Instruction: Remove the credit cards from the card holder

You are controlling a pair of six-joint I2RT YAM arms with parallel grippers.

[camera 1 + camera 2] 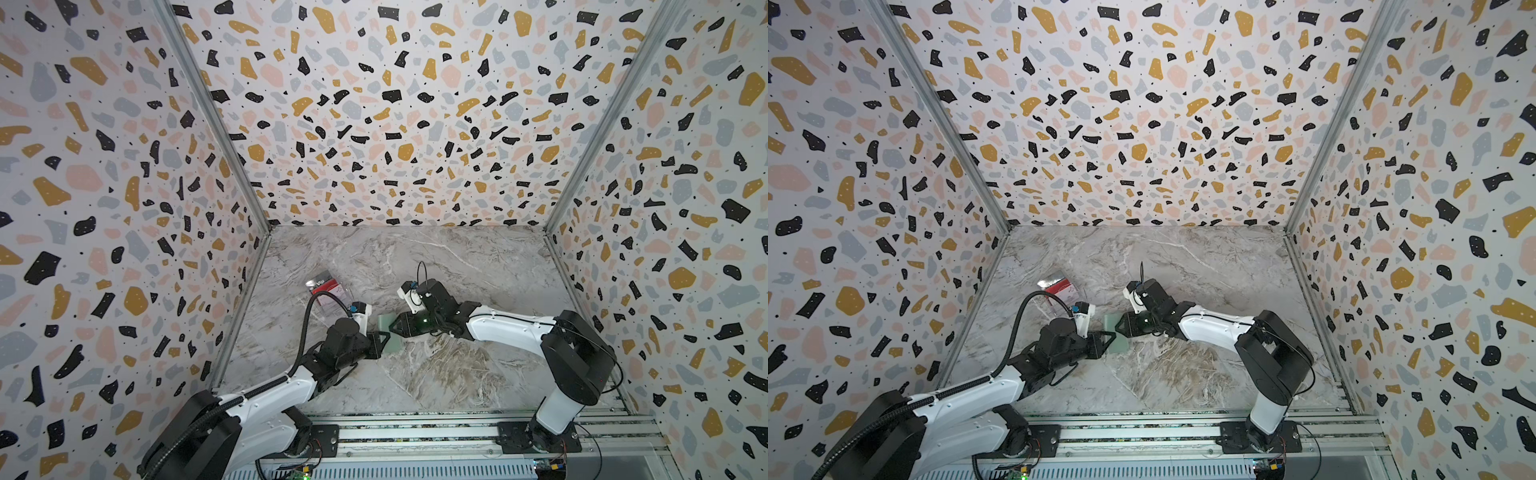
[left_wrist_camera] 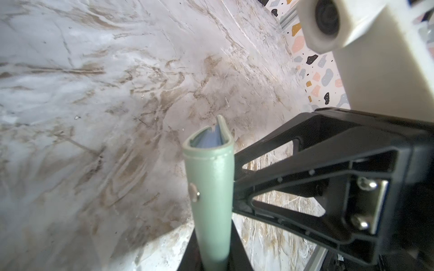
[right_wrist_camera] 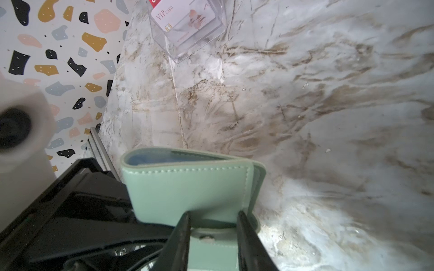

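The mint-green card holder (image 1: 390, 347) (image 1: 1112, 348) (image 2: 209, 187) (image 3: 187, 187) is held off the marble table, folded. My left gripper (image 1: 384, 337) (image 1: 1111, 336) (image 2: 211, 258) is shut on one end of it. From the opposite side my right gripper (image 1: 392, 327) (image 1: 1119, 327) (image 3: 212, 225) stands open. Its two fingers (image 3: 180, 237) straddle the snap-button strap. Only bluish sleeves show inside the holder's open edge. Two credit cards sit in a clear plastic box (image 1: 332, 301) (image 3: 199, 44): a dark grey one (image 1: 318, 282) and a white-pink one (image 3: 185, 21).
The clear box stands at the back left of the marble table (image 1: 457, 374) (image 1: 1183, 374), just beyond my left arm. A red card (image 1: 329, 287) also shows in it. Terrazzo-patterned walls close three sides. An aluminium rail (image 1: 415, 432) carries both arm bases at the front.
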